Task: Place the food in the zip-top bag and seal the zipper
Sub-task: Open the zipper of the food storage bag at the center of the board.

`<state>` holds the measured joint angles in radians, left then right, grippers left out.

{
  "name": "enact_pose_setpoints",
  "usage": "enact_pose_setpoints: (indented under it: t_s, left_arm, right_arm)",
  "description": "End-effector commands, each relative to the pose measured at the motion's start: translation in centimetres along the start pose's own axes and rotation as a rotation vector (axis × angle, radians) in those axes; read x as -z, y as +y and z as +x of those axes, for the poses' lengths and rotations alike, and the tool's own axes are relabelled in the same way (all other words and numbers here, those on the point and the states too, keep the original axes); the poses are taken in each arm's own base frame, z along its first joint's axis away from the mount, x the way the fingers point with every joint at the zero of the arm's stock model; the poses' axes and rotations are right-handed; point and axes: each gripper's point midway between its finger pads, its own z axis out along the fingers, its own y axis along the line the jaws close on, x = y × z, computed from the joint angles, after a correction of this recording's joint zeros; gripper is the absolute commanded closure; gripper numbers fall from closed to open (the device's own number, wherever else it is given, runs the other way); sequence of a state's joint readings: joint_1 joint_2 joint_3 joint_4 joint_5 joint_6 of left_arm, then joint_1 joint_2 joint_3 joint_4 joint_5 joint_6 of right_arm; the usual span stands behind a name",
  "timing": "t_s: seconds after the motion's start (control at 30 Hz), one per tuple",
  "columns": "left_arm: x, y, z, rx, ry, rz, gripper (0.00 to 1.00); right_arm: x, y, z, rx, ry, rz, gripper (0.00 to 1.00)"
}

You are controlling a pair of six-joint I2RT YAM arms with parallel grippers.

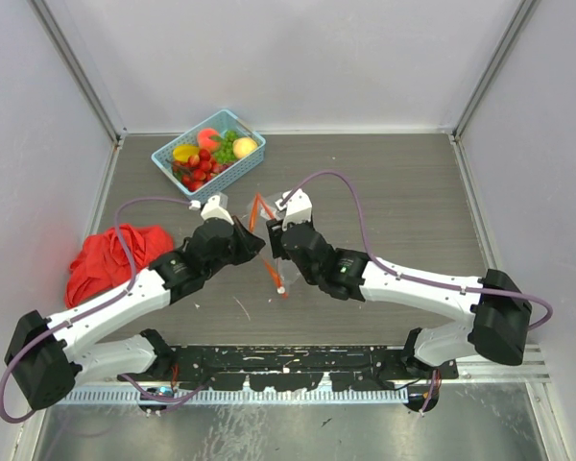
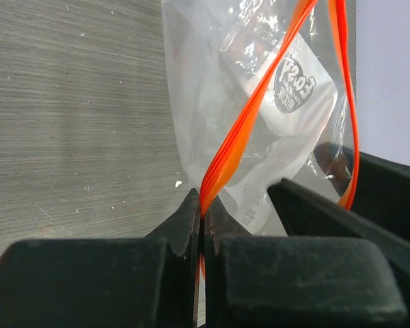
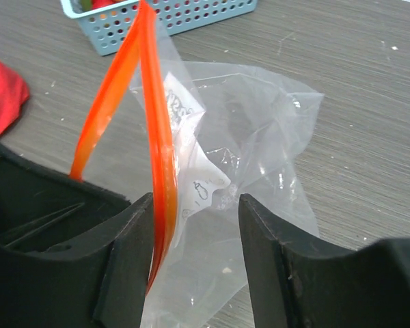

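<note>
Left wrist — zipper (image 2: 249,113) pinched between left claw (image 2: 202,220).

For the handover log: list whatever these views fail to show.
Top view: the zip-top bag is mostly covered by the left end effector and right end effector.
Right wrist view: the basket is cut off by the top edge.
Left wrist view: the label's small print is too blurred to read.
</note>
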<state>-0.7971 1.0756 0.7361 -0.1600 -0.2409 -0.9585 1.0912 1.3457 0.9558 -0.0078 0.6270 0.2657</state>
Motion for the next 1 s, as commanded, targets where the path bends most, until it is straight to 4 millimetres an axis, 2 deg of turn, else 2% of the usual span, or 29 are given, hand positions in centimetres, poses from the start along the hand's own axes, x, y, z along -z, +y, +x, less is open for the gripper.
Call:
enact_pose_setpoints:
  t_s: [0.0,0.13,0.23,0.33,0.43,0.6,0.97]
  left_arm:
    - [0.2,-2.0,-1.3,0.015,-0.041,0.048,1.00]
    - [0.4,-2.0,-1.1,0.005,-0.030,0.053,0.98]
    - [0.9,-2.0,-1.3,-0.017,-0.028,0.051,0.90]
    - [1.5,-2.3,-1.4,-0.026,-0.027,0.072,0.79]
    - [2.1,-3.5,-1.1,-0.045,0.001,0.147,0.68]
    - [2.7,-5.0,-0.5,-0.054,0.050,0.266,0.60]
    - [3.0,-6.7,-0.3,0.036,0.091,0.452,0.64]
  right_arm:
    - [-0.1,-1.2,-1.5,-0.031,-0.052,0.101,0.48]
    - [-0.1,-1.1,-1.4,-0.017,-0.048,0.091,0.66]
    - [0.0,-0.7,-1.6,-0.010,-0.047,0.064,0.85]
    - [0.2,-0.4,-2.0,-0.015,-0.055,0.042,0.97]
    - [0.4,-0.1,-2.4,-0.019,-0.060,0.020,0.99]
    - [0.8,0.1,-2.8,-0.031,-0.072,-0.006,0.99]
    - [1.1,0.4,-2.7,-0.048,-0.079,-0.033,0.99]
